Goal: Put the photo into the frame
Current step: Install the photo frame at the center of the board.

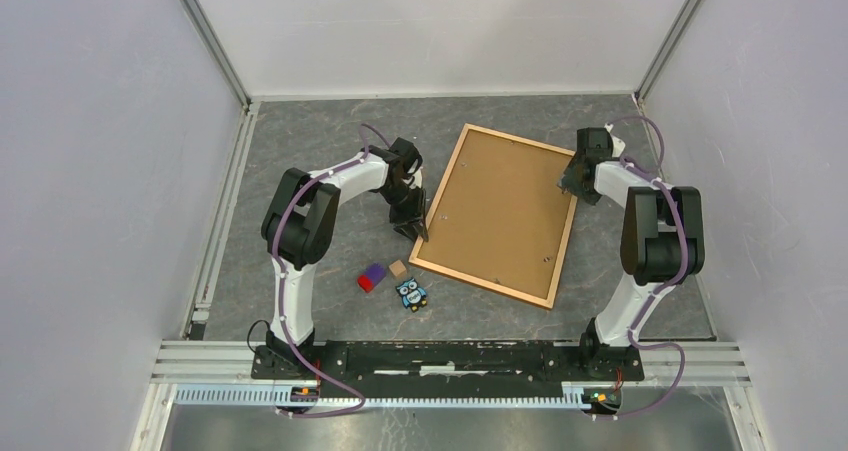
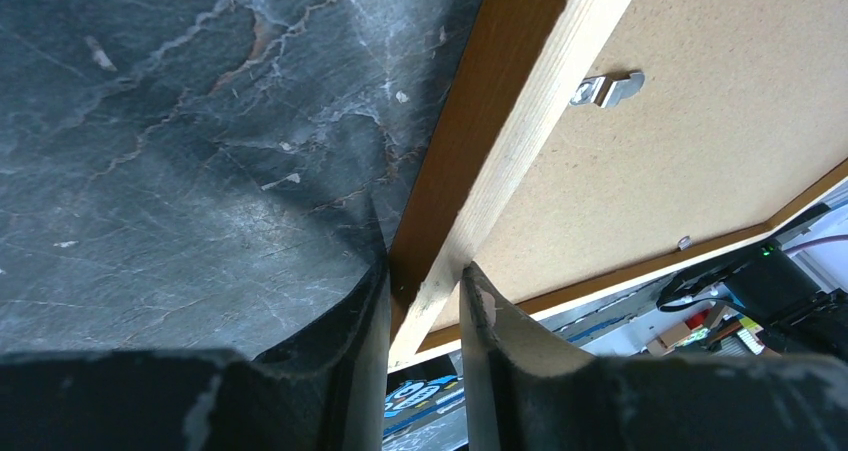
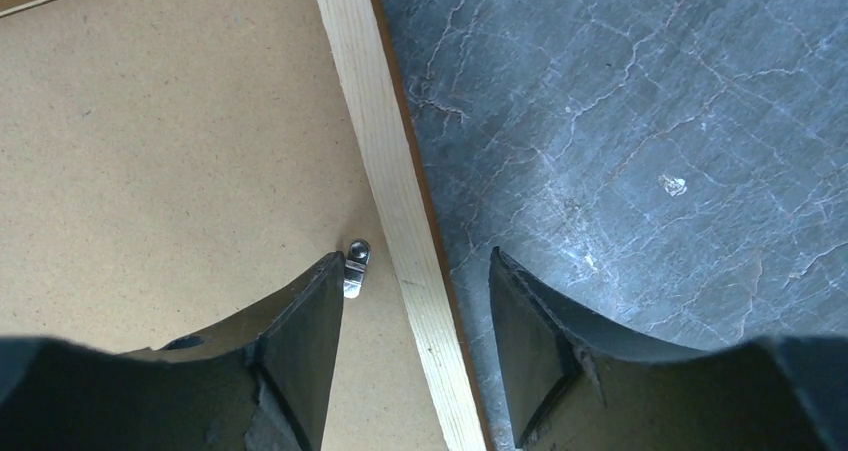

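Note:
The frame (image 1: 480,283) of light wood lies face down in the middle of the table, with a brown backing board (image 1: 500,216) filling it. The photo is hidden. My left gripper (image 1: 420,229) is shut on the frame's left rail near its lower corner. In the left wrist view the rail (image 2: 500,141) runs between that gripper's (image 2: 425,271) two fingers. My right gripper (image 1: 572,181) stands open astride the right rail (image 3: 385,151), with gaps on both sides (image 3: 416,261). One finger is over the board, the other over the table.
A red and purple block (image 1: 372,277), a small tan block (image 1: 398,268) and a blue owl figure (image 1: 411,294) lie just left of the frame's near corner. Small metal clips (image 3: 355,261) (image 2: 607,89) sit on the board's edges. White walls enclose the table.

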`<state>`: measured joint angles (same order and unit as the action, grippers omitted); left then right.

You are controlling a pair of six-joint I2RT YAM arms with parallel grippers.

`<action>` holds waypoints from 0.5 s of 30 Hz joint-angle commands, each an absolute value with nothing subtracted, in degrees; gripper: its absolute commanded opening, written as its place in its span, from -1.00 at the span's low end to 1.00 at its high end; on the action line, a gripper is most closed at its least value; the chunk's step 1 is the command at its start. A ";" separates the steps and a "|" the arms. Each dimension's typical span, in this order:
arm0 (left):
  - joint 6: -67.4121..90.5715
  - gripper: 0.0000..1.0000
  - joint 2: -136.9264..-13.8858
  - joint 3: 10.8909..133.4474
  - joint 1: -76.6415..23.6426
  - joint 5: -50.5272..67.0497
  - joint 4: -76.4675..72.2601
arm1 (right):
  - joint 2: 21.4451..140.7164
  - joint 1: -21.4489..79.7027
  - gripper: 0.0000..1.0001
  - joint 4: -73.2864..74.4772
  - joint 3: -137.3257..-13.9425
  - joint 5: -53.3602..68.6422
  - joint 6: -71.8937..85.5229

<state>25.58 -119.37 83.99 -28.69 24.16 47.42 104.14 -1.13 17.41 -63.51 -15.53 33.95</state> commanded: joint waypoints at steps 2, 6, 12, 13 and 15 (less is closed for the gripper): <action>25.58 -0.31 -117.54 83.17 -28.92 25.75 47.34 | 105.82 -1.21 0.14 21.40 -63.38 -15.81 28.88; 25.57 -0.31 -117.34 83.16 -28.92 25.74 47.37 | 105.10 -1.15 0.12 20.22 -61.69 -13.71 26.69; 25.58 -0.32 -117.33 83.15 -28.92 26.27 47.22 | 105.36 -1.15 0.09 19.96 -60.56 -13.57 22.42; 25.58 -0.32 -117.25 83.14 -28.98 26.34 47.22 | 105.58 -1.19 0.09 20.29 -60.56 -13.73 21.66; 25.66 -0.31 -117.17 83.01 -28.96 26.54 46.99 | 105.49 -1.30 0.04 20.71 -60.39 -14.50 20.63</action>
